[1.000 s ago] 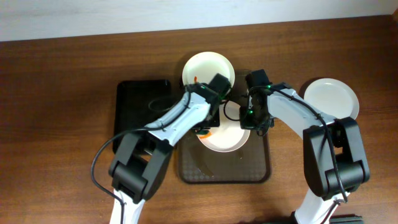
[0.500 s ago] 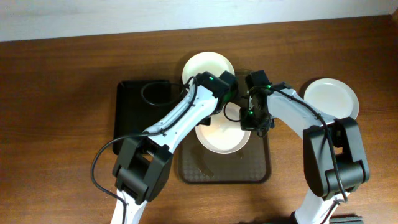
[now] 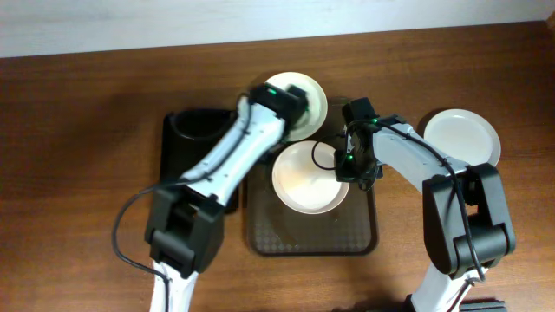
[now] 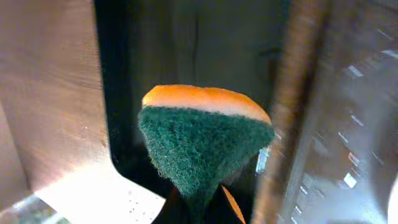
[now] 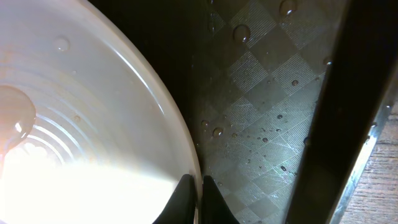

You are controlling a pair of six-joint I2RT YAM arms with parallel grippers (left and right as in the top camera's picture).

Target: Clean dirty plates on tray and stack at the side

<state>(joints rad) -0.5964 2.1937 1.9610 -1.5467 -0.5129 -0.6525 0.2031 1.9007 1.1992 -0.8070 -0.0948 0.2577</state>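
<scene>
White plate (image 3: pixel 305 184) on brown tray (image 3: pixel 312 236), 2 plates (image 3: pixel 462 137) beside it

Glossy plate (image 5: pixel 74 124); dk plastic tray (image 5: pixel 261 112) w/ checker texture; sponge (image 4: pixel 202 146) rough green fibre; table (image 3: pixel 87 130) wood

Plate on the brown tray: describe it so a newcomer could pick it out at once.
Find the brown tray in the middle of the wooden table. The white plate lies in its far half, its right rim pinched by the right gripper. The far plate overlaps the tray's far end and the right plate sits off the tray; only this one is wholly on it.
</scene>
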